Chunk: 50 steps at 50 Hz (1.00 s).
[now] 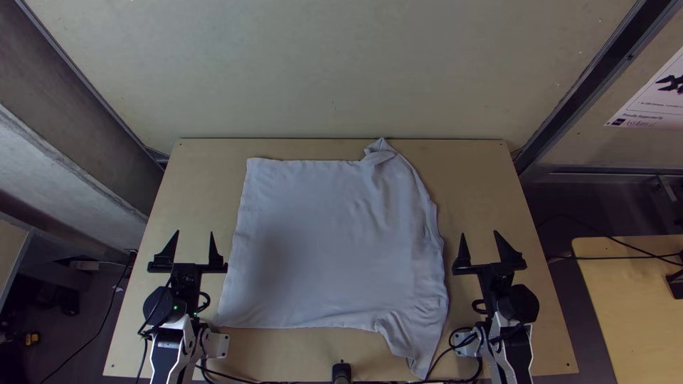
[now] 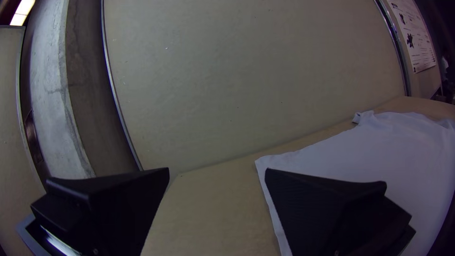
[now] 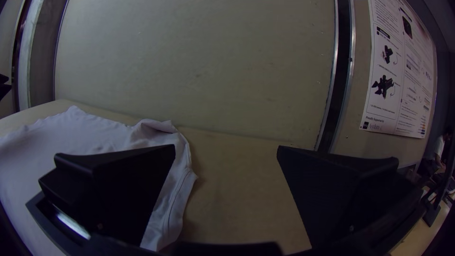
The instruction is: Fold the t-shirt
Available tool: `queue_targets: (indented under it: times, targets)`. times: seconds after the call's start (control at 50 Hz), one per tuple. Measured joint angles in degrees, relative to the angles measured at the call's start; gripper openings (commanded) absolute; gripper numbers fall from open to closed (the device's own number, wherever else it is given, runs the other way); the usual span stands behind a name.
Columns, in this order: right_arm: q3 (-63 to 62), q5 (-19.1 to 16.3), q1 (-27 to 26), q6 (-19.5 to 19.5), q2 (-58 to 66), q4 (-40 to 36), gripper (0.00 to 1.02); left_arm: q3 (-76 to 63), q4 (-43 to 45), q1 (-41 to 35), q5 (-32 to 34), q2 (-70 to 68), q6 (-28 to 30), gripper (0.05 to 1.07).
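Observation:
A pale t-shirt [image 1: 320, 242] lies spread on the table, its straight hem at the left, one sleeve bunched at the far right corner and the other reaching toward the near edge. Left of the hem, my left gripper [image 1: 196, 245] stands open and apart from the cloth. My right gripper [image 1: 480, 249] is open beside the shirt's right edge, holding nothing. In the left wrist view, the shirt [image 2: 379, 151] passes behind one finger of the left gripper [image 2: 217, 173]. In the right wrist view, the shirt [image 3: 85, 132] lies partly behind one finger of the right gripper [image 3: 226, 149].
The wooden table [image 1: 203, 192] has bare strips on both sides of the cloth. A pale wall panel [image 1: 334, 64] rises behind its far edge. Black cables [image 1: 242, 379] run along the near edge, by a dark post [image 1: 341, 372]. Another table [image 1: 633, 306] stands at the right.

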Motion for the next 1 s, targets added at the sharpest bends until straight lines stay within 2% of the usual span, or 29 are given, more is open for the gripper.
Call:
queue_targets:
  times: [0.7,0.88,1.0]
  targets:
    - [0.00,0.00,0.15,0.07,0.00,-0.02,0.99,0.00,0.02,0.79,0.00,0.00,0.00,1.02]
    - [0.00,0.00,1.60,4.11,0.00,0.04,0.99,0.00,0.07,1.11,-0.26,0.00,-0.17,1.02]
    - [0.15,0.02,1.57,4.87,0.00,0.20,0.99,0.07,0.31,1.18,-1.36,0.00,-0.15,1.02]
